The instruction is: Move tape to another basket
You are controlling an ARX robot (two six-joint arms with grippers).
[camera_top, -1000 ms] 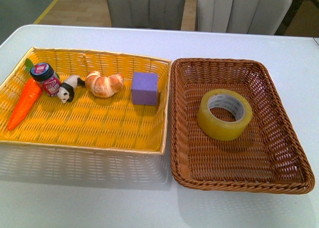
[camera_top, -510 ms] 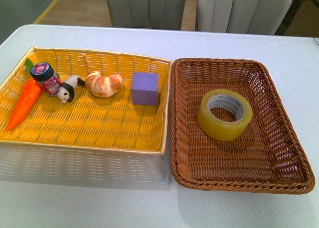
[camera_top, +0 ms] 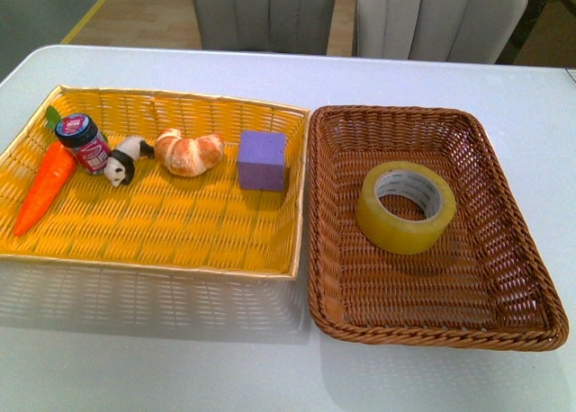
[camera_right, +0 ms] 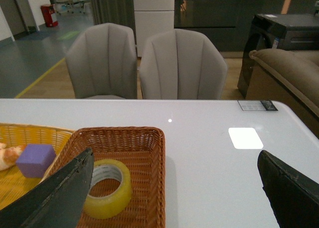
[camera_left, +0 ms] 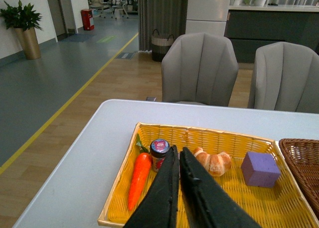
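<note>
The tape, a yellowish translucent roll with a white core, lies flat in the middle of the brown wicker basket on the right of the white table. Neither arm shows in the front view. In the right wrist view my right gripper is open wide, high above the table, with the tape and the brown basket below near one finger. My left gripper is shut on nothing and hovers over the yellow basket; the brown basket's corner shows at that view's edge.
The yellow woven basket beside the brown one holds a carrot, a small jar, a panda figure, a croissant and a purple cube. Two grey chairs stand behind the table.
</note>
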